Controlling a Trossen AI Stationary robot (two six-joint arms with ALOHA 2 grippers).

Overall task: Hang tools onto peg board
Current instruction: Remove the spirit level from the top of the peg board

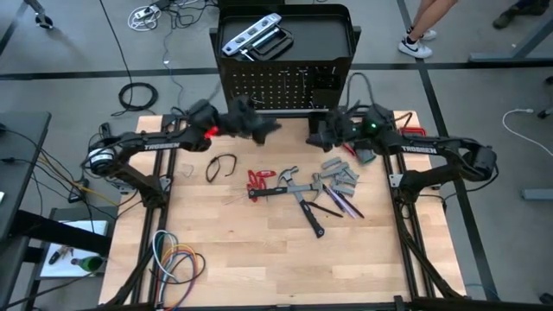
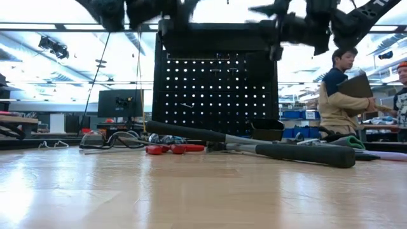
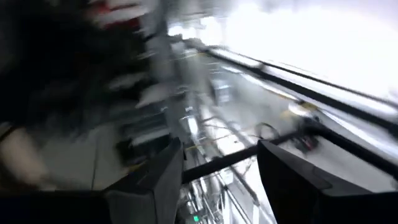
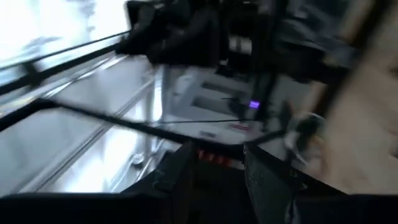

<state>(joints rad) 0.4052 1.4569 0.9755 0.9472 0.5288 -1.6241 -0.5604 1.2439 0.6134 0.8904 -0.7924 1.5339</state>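
The black peg board stands upright at the table's far edge, and its holes face me in the low view. On its top tray lie the silver level and the black C-clamp. On the wood lie red-handled pliers, hammers, short grey blocks and thin screwdrivers. My left gripper hovers in front of the board's left half, its fingers apart. My right gripper hovers near the board's right half, also open. Both wrist views are smeared.
A pair of black-framed glasses lies left of the pliers. Coiled coloured cables sit at the near left corner. Hammer handles stretch across the low view. People stand beyond the table's right side. Bare wood spreads near the front edge.
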